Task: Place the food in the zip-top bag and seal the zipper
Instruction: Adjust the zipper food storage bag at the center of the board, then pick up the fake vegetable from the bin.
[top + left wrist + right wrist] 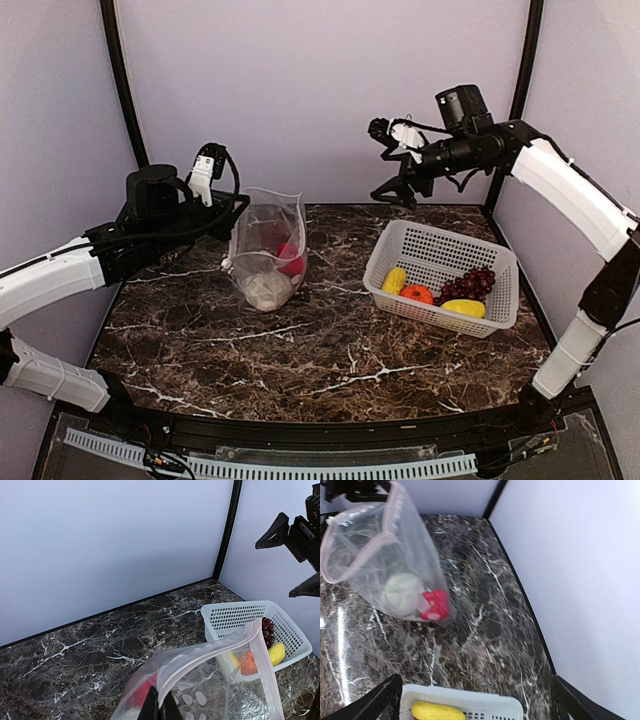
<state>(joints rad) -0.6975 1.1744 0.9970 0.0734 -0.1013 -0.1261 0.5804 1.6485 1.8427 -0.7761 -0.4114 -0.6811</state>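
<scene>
Pinching the rim of the zip-top bag (268, 250), the left end effector (234, 206) is clenched on the clear plastic just by the zipper (210, 655). It holds the bag's mouth up & gaping, w/ the pinkish zipper strip unsealed. The bag's bottom rests on the marble counter (300, 350), left of centre. Inside, at the bottom, lie the white-green cabbage (402, 592) & the red pepper (435, 605), touching.

The right end effector (385, 160) hangs in the air, released, fingers spread wide w/ nothing btwn them. It is above the back-left corner of the white basket (430, 255), well apart from the bag. The basket sits on the counter at right. Along its near side lie a yellow piece (395, 280), an orange-red round one (416, 294), dark purple grapes (468, 283) & a 2nd yellow piece (463, 308).
</scene>
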